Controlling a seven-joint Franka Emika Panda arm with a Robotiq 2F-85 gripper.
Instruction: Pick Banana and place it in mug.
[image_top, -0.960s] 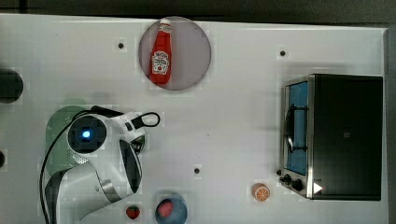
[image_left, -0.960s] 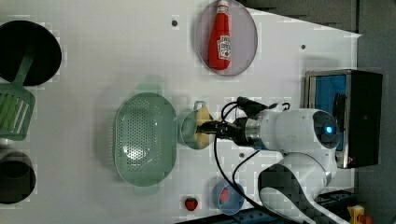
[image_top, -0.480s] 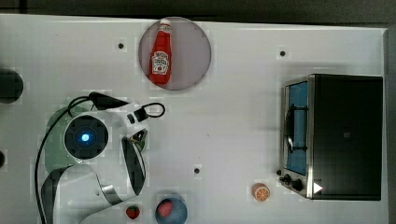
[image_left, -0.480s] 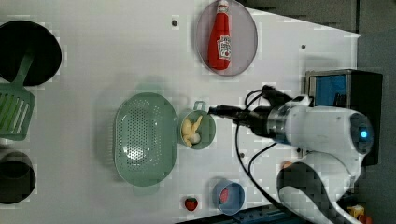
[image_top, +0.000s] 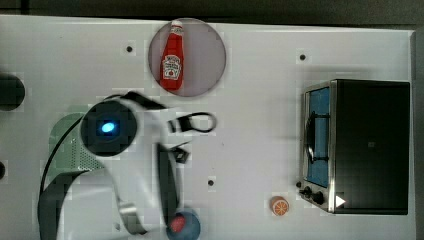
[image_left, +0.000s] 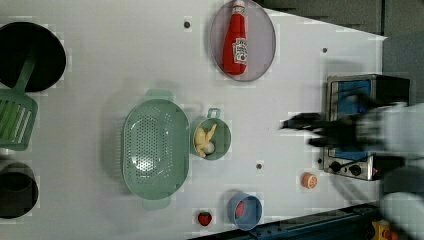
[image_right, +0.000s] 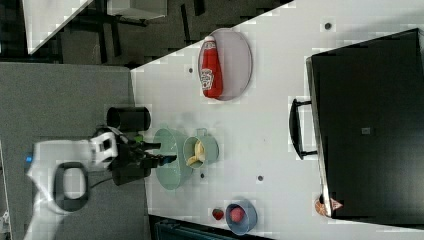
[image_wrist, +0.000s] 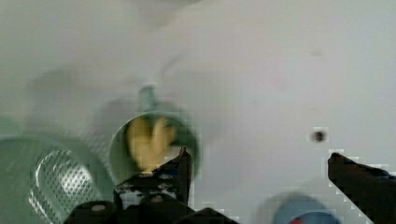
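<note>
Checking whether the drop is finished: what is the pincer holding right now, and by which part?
Nothing. The pincer is open and empty; the banana lies inside the mug, apart from the fingers.

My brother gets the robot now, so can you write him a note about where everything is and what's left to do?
Gripper: open, holding nothing, raised clear of the mug.
Banana: inside the mug, which stands right beside the green colander, handle toward the ketchup bottle on its plate.
Done: the banana is picked and placed in the mug.
Left: nothing for the banana; probably just move the arm away. The orange slice, strawberry and blue bowl sit along the table's near edge in the left view.
</note>
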